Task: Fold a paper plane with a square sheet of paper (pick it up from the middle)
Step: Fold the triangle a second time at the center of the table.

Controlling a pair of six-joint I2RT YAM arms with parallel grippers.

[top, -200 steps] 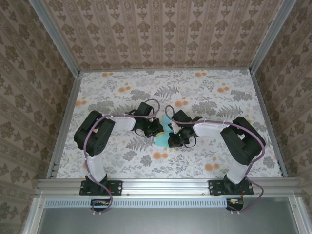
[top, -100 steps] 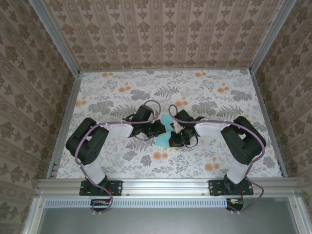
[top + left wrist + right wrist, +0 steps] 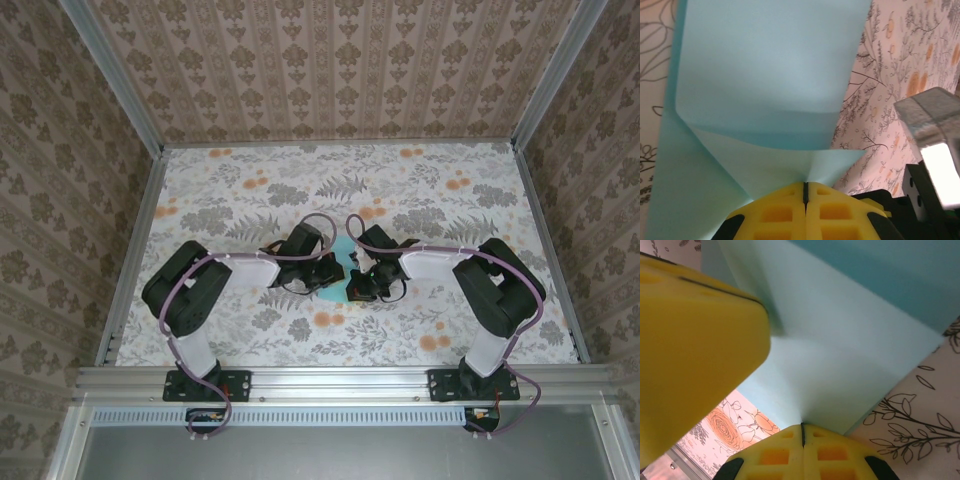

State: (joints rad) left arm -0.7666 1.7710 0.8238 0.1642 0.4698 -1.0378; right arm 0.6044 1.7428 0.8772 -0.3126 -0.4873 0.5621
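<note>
Pinching the square sheet of paper with both jaws

Thin, light-turquoise square sheet of paper, partly folded, with a creased flap overlapping a flatter layer. Sits about mid-surface, pinched near its middle and at its near edge.

top: high behind, looks down on table | wrists: close-up, both on paper

The yellow right fingers are pressed together on the near edge of the square sheet of paper. Another yellow finger looms blurred at left, and the floral counter shows at lower right
</note>
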